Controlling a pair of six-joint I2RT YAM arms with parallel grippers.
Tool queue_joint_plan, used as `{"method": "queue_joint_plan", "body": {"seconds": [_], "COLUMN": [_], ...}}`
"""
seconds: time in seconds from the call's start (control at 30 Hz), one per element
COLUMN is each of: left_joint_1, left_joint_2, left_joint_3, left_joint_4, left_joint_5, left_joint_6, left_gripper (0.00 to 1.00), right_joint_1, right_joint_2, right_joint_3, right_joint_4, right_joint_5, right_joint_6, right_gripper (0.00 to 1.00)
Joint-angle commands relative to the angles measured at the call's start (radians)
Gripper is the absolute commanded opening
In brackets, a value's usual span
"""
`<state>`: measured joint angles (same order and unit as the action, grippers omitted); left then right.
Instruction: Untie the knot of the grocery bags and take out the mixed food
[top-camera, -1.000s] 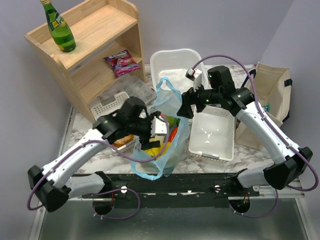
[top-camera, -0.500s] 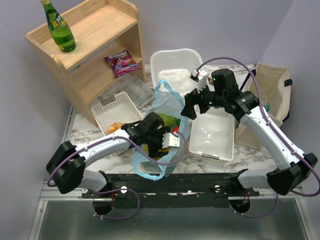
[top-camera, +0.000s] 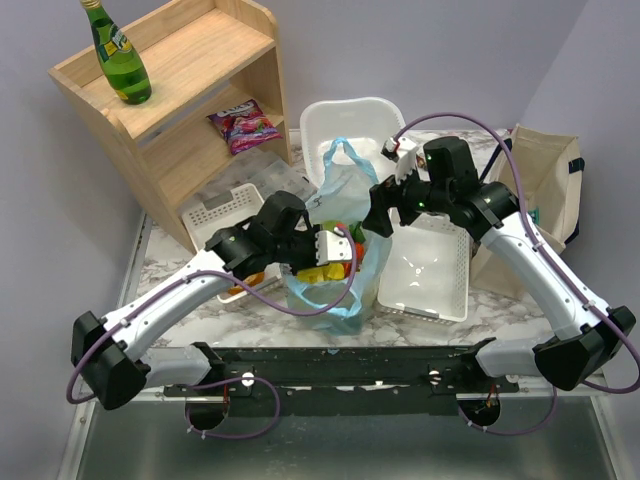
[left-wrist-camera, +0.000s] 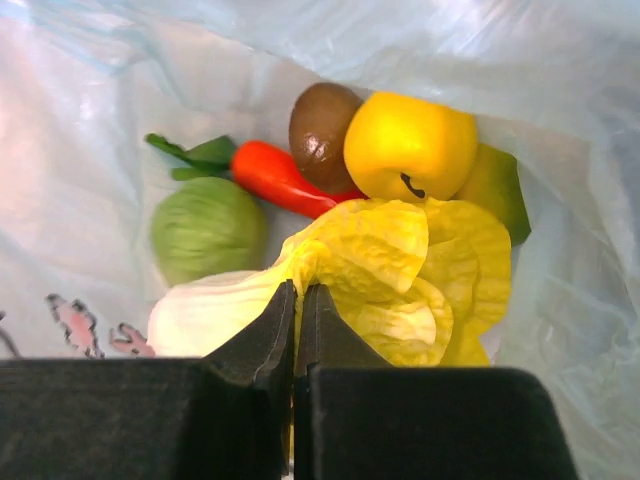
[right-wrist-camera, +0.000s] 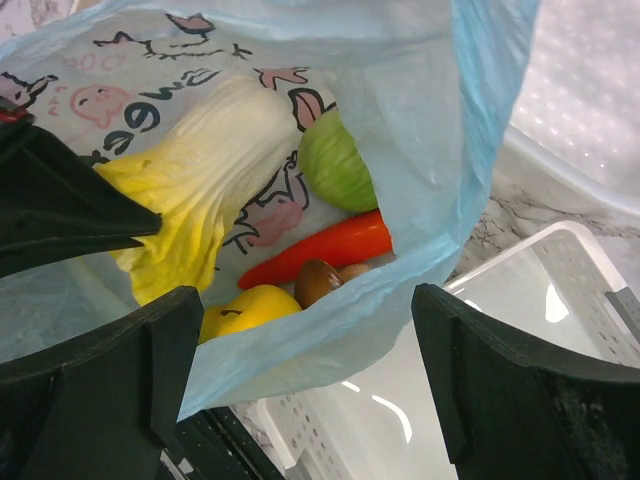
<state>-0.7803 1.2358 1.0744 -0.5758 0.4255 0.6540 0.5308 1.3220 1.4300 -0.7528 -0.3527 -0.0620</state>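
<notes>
Grocery bag (top-camera: 345, 190) stands mid-table between my two arms, food inside.

My left gripper (left-wrist-camera: 297, 300) sits in the bag's mouth, tips closed on the leafy cabbage (left-wrist-camera: 400, 270). In the left wrist view, the round cabbage (left-wrist-camera: 207, 228) lies to its left, with the carrot (left-wrist-camera: 275, 175), mushroom (left-wrist-camera: 320, 122) and round fruit (left-wrist-camera: 410, 145) behind it. My right gripper (top-camera: 382, 212) hangs at the bag's right rim. A basket (top-camera: 425, 265) lies right of the bag, a tub (top-camera: 345, 120) behind it. The shelf (top-camera: 190, 90) stands far left, with the bottle (top-camera: 118, 55) on top.
</notes>
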Motion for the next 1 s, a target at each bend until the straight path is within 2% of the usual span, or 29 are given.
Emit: {"method": "queue_joint_plan", "body": {"seconds": [0.0, 0.13, 0.27, 0.4, 0.53, 0.73, 0.87, 0.9, 0.97], "left_joint_1": [0.013, 0.066, 0.136, 0.14, 0.138, 0.134, 0.107, 0.09, 0.036], "left_joint_2": [-0.075, -0.114, -0.159, -0.177, -0.191, -0.257, -0.303, -0.316, -0.351], "left_joint_3": [0.053, 0.074, 0.094, 0.119, 0.127, 0.143, 0.177, 0.176, 0.152], "left_joint_4": [-0.118, -0.106, -0.021, 0.088, 0.226, 0.319, 0.28, 0.263, 0.259], "left_joint_5": [-0.043, -0.047, 0.077, 0.149, 0.117, 0.125, 0.136, 0.137, 0.1], "left_joint_6": [0.033, 0.016, -0.109, -0.25, -0.308, -0.197, -0.05, 0.017, 0.165], "left_gripper": [0.0, 0.0, 0.0, 0.0, 0.0, 0.0, 0.0, 0.0, 0.0], "right_joint_1": [0.0, 0.0, 0.0, 0.0, 0.0, -0.001, -0.004, -0.031, -0.106], "right_joint_2": [-0.004, -0.013, -0.021, -0.024, -0.02, -0.029, -0.024, -0.02, -0.008], "right_joint_3": [0.044, 0.049, 0.036, 0.032, 0.05, 0.09, 0.138, 0.153, 0.174], "right_joint_4": [0.034, 0.051, 0.068, 0.086, 0.105, 0.112, 0.109, 0.111, 0.138], "right_joint_5": [-0.013, -0.048, -0.1, -0.138, -0.139, -0.129, -0.042, -0.046, -0.15], "right_joint_6": [0.022, 0.028, 0.026, 0.016, 0.026, 0.059, 0.241, 0.323, 0.481], "right_gripper": [0.94, 0.94, 0.94, 0.95, 0.96, 0.98, 1.0, 1.0, 1.0]}}
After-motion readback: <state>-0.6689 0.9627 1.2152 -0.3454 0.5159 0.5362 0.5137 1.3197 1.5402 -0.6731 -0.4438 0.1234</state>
